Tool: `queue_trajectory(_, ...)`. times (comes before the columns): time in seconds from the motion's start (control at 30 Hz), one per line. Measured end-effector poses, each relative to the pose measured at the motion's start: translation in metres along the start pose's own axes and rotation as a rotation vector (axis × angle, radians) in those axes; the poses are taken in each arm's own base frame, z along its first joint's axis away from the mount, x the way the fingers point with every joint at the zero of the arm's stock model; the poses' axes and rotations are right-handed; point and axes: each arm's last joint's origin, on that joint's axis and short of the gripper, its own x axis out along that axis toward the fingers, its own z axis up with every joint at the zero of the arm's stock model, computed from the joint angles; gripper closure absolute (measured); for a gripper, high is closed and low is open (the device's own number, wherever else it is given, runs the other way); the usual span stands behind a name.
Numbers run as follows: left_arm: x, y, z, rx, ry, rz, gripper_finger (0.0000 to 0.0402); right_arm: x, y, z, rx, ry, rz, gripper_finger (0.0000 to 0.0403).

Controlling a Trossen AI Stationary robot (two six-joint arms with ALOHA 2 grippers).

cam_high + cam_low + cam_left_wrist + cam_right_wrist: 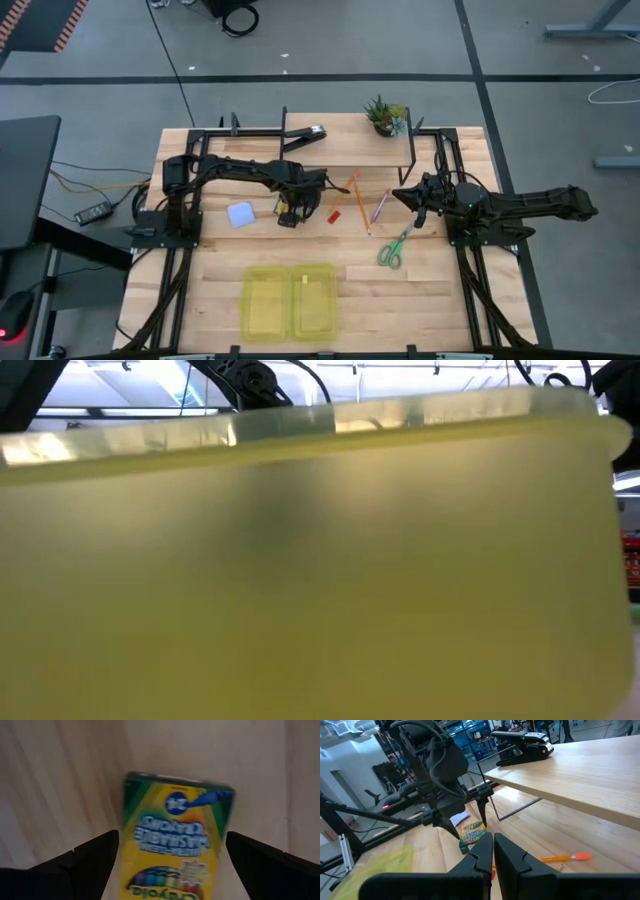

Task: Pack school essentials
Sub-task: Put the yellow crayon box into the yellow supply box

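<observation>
Your overhead view lists the whole wooden table [420, 290]: a translucent yellow-green two-compartment plastic case [290, 301] near the front edge, a pale bluish-white block [240, 214], a yellow-green crayon box [289, 211], a short red piece [335, 215], two orange pencils [357, 199], a pink-purple pencil [380, 206] and green-handled scissors [393, 249].

On the raised wooden shelf [345, 148] at the back you find a small potted green plant [384, 115] and a black clip-like tool [303, 139].

Your low view gives only the yellow-green case wall [320, 570], filling nearly the whole picture.

Your left wrist view shows the box print: a crayon label, blurred, on the box [175, 840].

Left arm: it reaches from its base across the table's middle, wrist bent down. The left gripper [290, 207] hangs directly above the crayon box, fingers [95, 857] spread wide, one on each side of it. In the right wrist view the fingertips [454, 831] stand just above the box [472, 834]; you cannot tell whether they touch it.

Right arm: it is stretched from the right side. The right gripper [402, 196] points toward the table's middle, fingers [512, 855] pressed together, holding nothing. It hovers well above the table near the pink-purple pencil, with the scissors near it toward the front.
</observation>
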Motion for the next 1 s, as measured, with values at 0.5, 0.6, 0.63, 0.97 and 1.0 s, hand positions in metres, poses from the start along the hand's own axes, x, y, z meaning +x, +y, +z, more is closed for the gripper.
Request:
queue_trajectory(0.5,0.001,0.021,-0.01,-0.069,-0.041,-0.073,0.0023,0.0,0.0,0.0,0.001,0.0,0.0,0.038)
queue_trajectory(0.6,0.001,0.027,-0.012,-0.088,-0.064,-0.102,0.0024,0.0,0.0,0.0,0.001,0.0,0.0,0.038)
queue_trajectory(0.63,0.001,0.027,-0.013,-0.091,-0.066,-0.114,0.0024,0.0,0.0,0.0,0.001,0.0,0.0,0.038)
queue_trajectory(0.97,0.024,0.017,-0.012,-0.075,0.022,-0.206,0.0024,0.0,0.0,0.0,0.003,-0.006,0.002,0.038)
queue_trajectory(1.0,0.025,0.015,-0.011,-0.066,0.023,-0.2,0.0024,0.0,0.0,0.001,0.003,-0.006,0.002,0.038)
